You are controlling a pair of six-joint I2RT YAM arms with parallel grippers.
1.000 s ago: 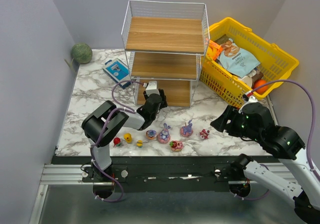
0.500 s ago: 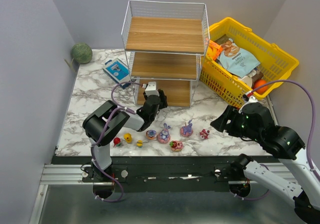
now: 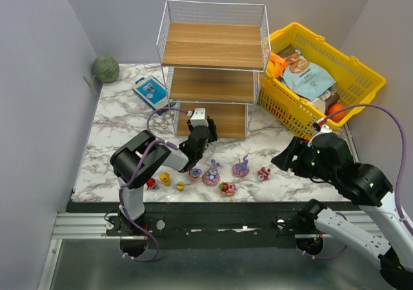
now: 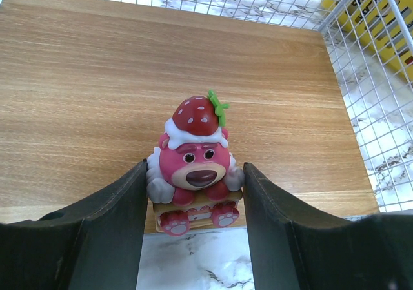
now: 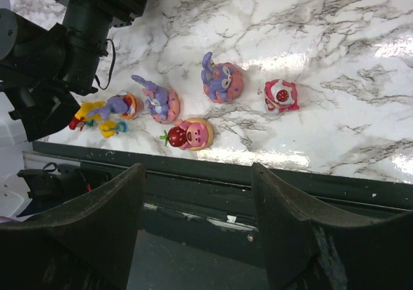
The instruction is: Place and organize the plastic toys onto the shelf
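Strawberry-topped pink bear figurine (image 4: 193,167), seated on a cake slice, is being held upright by its flanks between the fingers (image 4: 122,212) of the left gripper (image 4: 193,171), which are standing narrow and pressing on both of its sides. Over the last second this gripper has been staying almost still at the mouth of the shelf (image 3: 213,53), and the figurine is now sitting right at the front lip of the lowest wooden board (image 4: 90,103), facing outward; whether its base is already resting on the wood or hanging just above it cannot be told. This position is suggesting that a placement on the bottom tier is under way, with the release not yet made and room remaining deeper on the board. The upper two tiers are showing bare wood in the overhead view. Eight other figurines (image 5: 187,134) are lying in a loose row on the marble desk (image 3: 129,128) near its front edge, unmoved during the same interval, so most of the sorting is judged to be outstanding. The right gripper (image 5: 197,174) is hovering above that row without having shifted, its fingers spread wide and holding nothing. The yellow basket (image 3: 361,70) of snack packets is standing beside the shelf, taking no part.
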